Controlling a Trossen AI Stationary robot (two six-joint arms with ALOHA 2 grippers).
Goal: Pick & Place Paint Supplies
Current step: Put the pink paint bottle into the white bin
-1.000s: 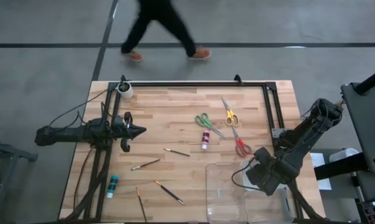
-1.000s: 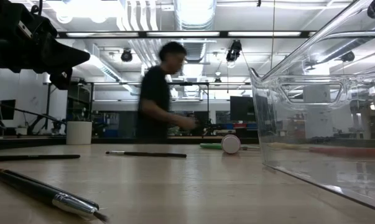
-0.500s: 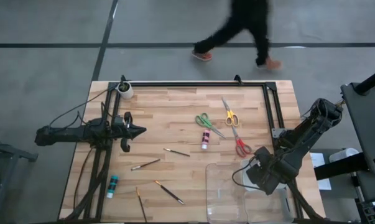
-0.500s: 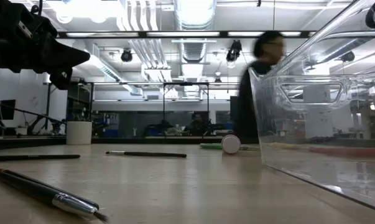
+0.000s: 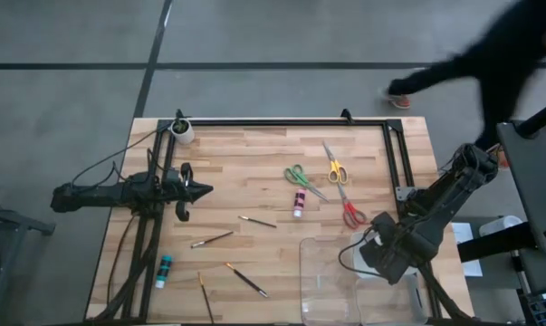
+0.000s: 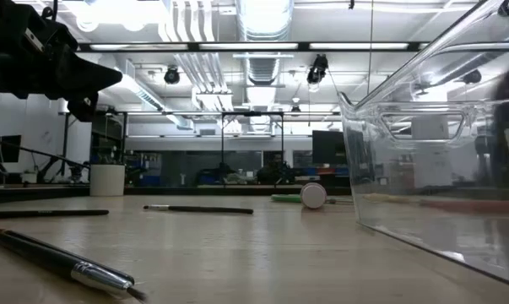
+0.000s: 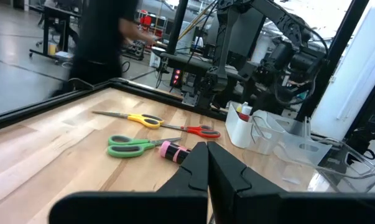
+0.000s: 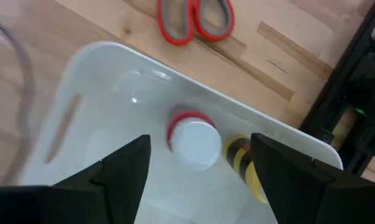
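From the high view, your right gripper (image 5: 381, 256) hangs over the near right corner of the clear tray (image 5: 331, 285), while the left gripper (image 5: 200, 189) waits well apart on the left side of the surface (image 5: 254, 167), arm and scene unchanged over the last second apart from the right gripper opening and rising slightly, and a person (image 5: 490, 54) who has crossed behind the far edge toward the right. Still out on the wood: green scissors (image 5: 301, 178), yellow scissors (image 5: 334, 168), red scissors (image 5: 350, 212), a pink bottle (image 5: 299, 203), a teal bottle (image 5: 164, 270) and four thin brushes, one at (image 5: 246, 280). The low view shows a brush (image 6: 64, 262) lying close by, others farther back, the tray wall (image 6: 423, 160) and the dark left arm (image 6: 35, 51) overhead; the walker seen there earlier is gone. In the left wrist view your left fingers (image 7: 193, 171) are pressed together on nothing, pointing toward the three scissors and the pink bottle (image 7: 173, 152). In the right wrist view your right fingers (image 8: 122, 165) stand wide apart, empty, directly above a red bottle (image 8: 192, 140) with its pale cap up, and a yellow bottle (image 8: 246, 167) just beside it, both inside the tray. My reading: the red bottle has just been let go, so that drop is done, and two bottles are placed with most supplies still to fetch.
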